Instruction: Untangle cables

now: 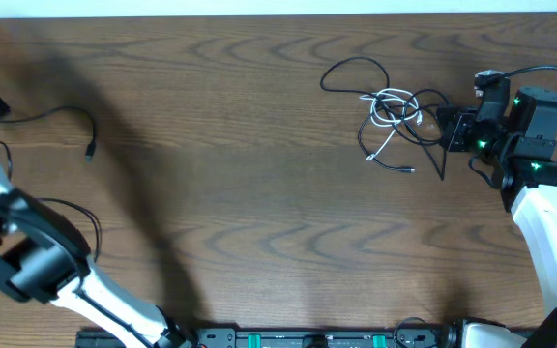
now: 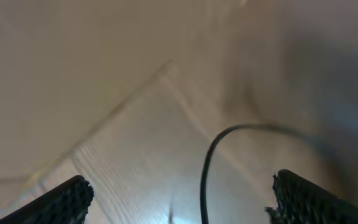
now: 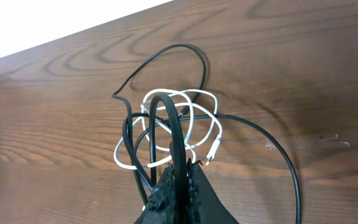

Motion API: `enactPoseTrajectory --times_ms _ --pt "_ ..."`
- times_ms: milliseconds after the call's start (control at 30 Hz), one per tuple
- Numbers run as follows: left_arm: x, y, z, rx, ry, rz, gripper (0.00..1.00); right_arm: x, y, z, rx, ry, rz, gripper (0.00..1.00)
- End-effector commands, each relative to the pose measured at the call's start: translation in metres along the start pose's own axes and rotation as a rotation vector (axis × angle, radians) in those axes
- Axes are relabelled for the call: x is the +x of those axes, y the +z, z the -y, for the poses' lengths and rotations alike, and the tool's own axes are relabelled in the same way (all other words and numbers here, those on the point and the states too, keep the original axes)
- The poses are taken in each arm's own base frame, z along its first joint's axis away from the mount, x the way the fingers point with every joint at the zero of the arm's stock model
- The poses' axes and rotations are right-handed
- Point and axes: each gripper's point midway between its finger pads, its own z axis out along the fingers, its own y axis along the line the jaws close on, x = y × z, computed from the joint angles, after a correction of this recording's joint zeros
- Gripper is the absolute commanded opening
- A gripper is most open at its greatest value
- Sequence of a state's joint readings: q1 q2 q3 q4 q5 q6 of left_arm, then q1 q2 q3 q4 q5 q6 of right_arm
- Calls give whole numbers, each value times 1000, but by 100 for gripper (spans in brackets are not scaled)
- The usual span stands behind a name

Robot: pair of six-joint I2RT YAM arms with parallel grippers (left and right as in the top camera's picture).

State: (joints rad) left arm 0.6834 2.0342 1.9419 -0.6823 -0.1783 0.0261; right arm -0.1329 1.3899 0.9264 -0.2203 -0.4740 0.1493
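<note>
Cables (image 1: 395,111) lie bunched at the upper right of the overhead frame, on the wooden table (image 1: 259,213). The bunch is a short white cord (image 1: 395,104) coiled in small loops, with black cord (image 3: 174,124) threaded through it and swinging out in a wide loop to the left. A separate black cord (image 1: 66,110) lies well apart at the upper left, its plug (image 1: 90,151) pointing down the frame.

The right gripper (image 3: 178,183) is clamped on a strand of the black cord at the right edge of the bunch. In the right wrist view that strand arches up out of the pinched fingers and over the white loops. The left gripper (image 2: 182,205) stands wide open at the far left. Its own blurred view shows a thin black cord curving between the fingers, gripped by neither; whether it touches one I cannot tell.

These cords look light, limp and thin, so they should slide easily on the wood and drag their neighbours along. A hard pull on one strand would likely tighten the crossings rather than free them. The plugs are the stiff parts and the likeliest to snag in a loop. The best hold is probably near a free end, just behind a plug, or on the outer black loop clear of the white coils.
</note>
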Motion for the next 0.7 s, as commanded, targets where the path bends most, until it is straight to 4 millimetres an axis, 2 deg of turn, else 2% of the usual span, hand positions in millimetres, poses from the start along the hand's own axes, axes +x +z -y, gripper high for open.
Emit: enactPoseTrajectory --times_ms 0,100,200,300,367,467,667 --pt "-49 -67 11 137 -2 174 93 -7 -5 -3 -4 2 21 1" --pt "-54 -93 25 234 7 204 93 -7 -5 -3 -5 1 21 1" --pt "-46 -105 39 298 25 181 93 -7 -5 -3 -4 2 21 1" --pt "-20 -107 54 323 58 82 92 -7 -5 -3 -4 1 22 1" --pt "1 -112 72 376 106 6 90 -7 -5 -3 -4 1 23 1" --pt "35 -127 109 474 308 -78 87 -9 -5 -3 -5 -2 28 1" --pt "84 -155 162 567 572 -161 88 -9 -5 -3 -6 -3 29 1"
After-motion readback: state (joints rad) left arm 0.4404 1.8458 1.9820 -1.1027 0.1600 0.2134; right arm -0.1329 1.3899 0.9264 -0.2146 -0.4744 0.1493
